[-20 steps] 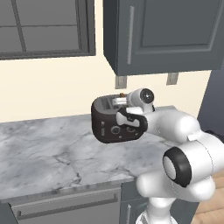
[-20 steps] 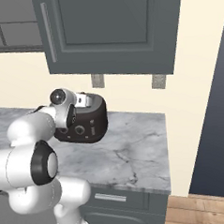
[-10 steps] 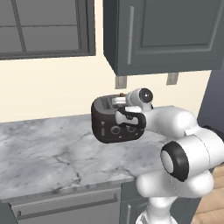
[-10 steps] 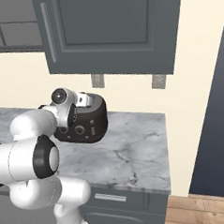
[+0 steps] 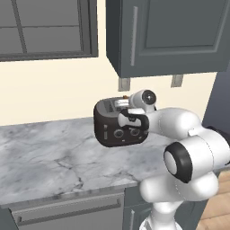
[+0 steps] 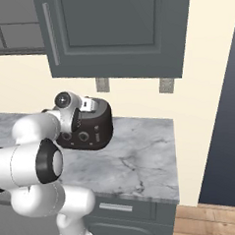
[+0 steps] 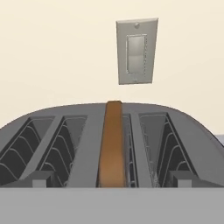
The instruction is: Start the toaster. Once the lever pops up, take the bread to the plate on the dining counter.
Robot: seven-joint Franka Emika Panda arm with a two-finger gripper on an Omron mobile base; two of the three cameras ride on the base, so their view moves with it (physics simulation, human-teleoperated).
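1. Hovering over the glossy dark brown-black rounded toaster (image 5: 117, 126), my end effector (image 7: 112, 186) points along its slotted top; my two finger tips (image 7: 40, 179) rise at the bottom of the hand view, wide apart, with nothing between them; the right tip sits at the outer slot on that side.
2. In the hand view, the thin tan-brown toasted bread slice (image 7: 112, 144) stands upright on edge in a middle slot of the toaster (image 7: 87, 135), its top edge poking just above the rim; the slots either side show bare wire racks.
3. On the cream wall behind the toaster a grey rectangular switch plate (image 7: 136, 51) hangs above and to the right of the bread.
4. From the left base view, the toaster stands on the grey-white veined marble worktop (image 5: 49, 157), close to the wall; two round knobs (image 5: 119, 133) face forward, and my white arm partly covers its right side.
5. From the right base view, the toaster (image 6: 93, 131) is half hidden behind my white arm; the marble worktop (image 6: 142, 160) ends on the right short of a dark panel.
6. Dark grey wall cabinets (image 5: 166, 36) hang above the toaster; I cannot make out the lever's position.
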